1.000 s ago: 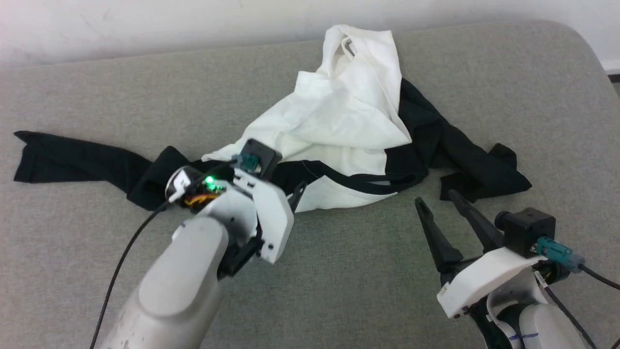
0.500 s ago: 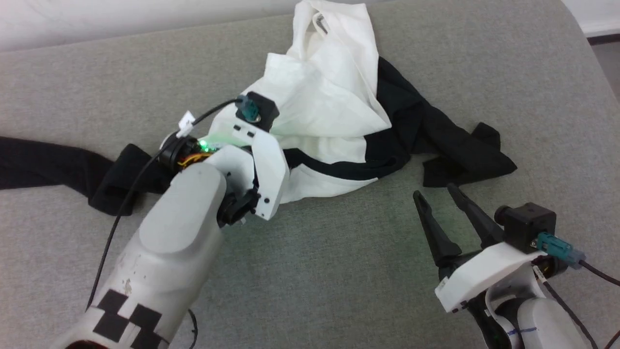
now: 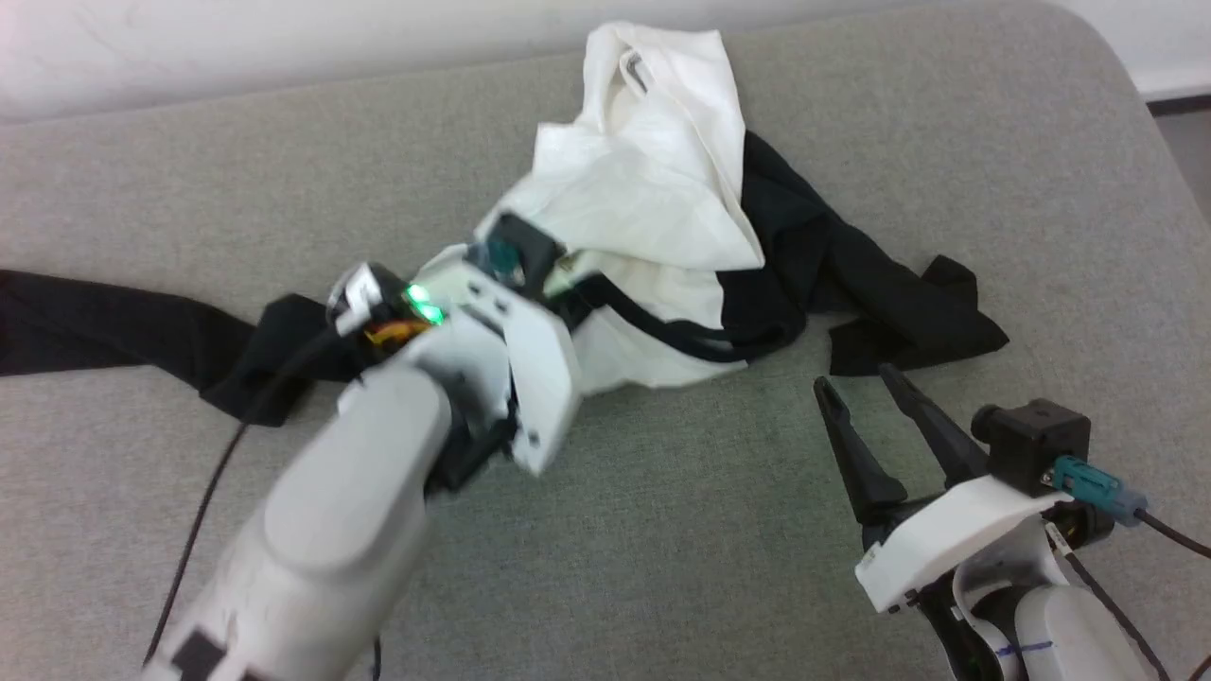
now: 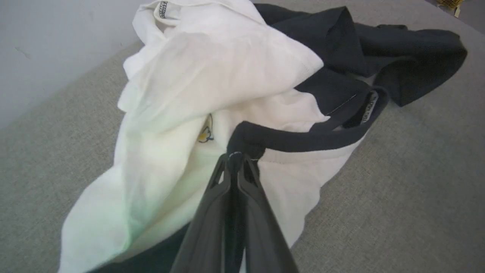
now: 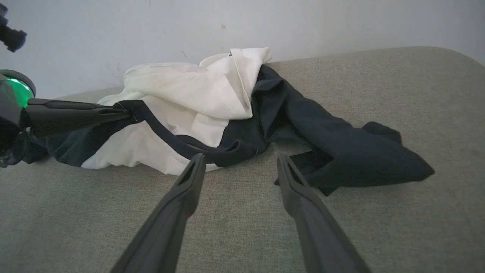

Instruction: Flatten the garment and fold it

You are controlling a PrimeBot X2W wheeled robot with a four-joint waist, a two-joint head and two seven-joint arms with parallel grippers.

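At the garment (image 3: 653, 189) neckband (image 4: 303, 138): my left gripper (image 4: 235, 157) pinches the black band.
Near the garment's edge: my right gripper (image 3: 856, 380), fingers spread.

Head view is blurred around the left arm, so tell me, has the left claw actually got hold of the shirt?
Observer: Yes. The left wrist view shows the left claw shut on the black neckband of the shirt.
Operator: Where along the neckband?
Observer: At the end of its visible loop far from the lettered white tape.
Operator: Any sign of the front?
Observer: A small yellow chest print sits just beside the pinch.
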